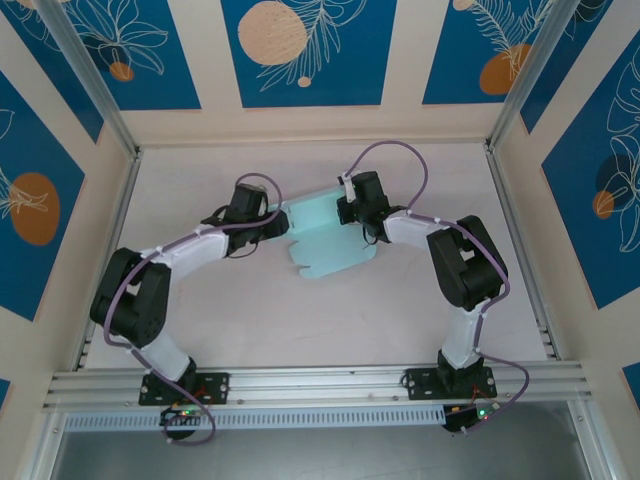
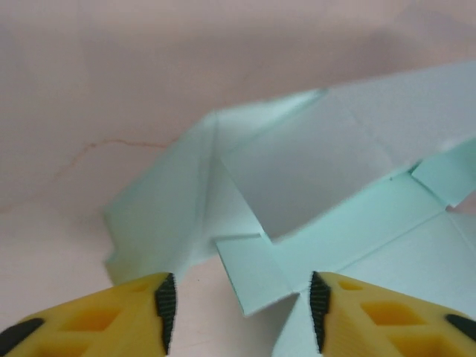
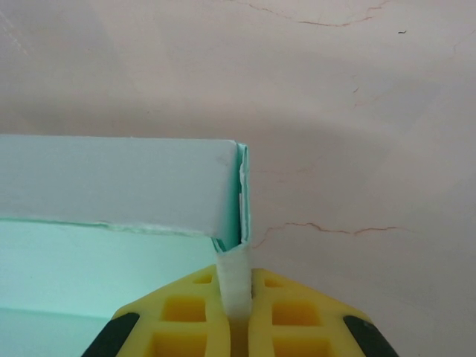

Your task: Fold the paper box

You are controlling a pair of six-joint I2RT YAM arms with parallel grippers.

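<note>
In the middle of the top view, the paper box point(image 1: 322, 250) looked maybe half-folded: a wall or two up, flaps flat. The right gripper point(image 3: 236, 281) pinched its corner tab; the left gripper point(image 2: 239, 297) sat apart, empty.

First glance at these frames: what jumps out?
The pale-blue paper box, partly folded, lies in the middle of the table. The right gripper is pinched shut on a corner tab of it. The left gripper stands open at a loose flap opposite.
</note>
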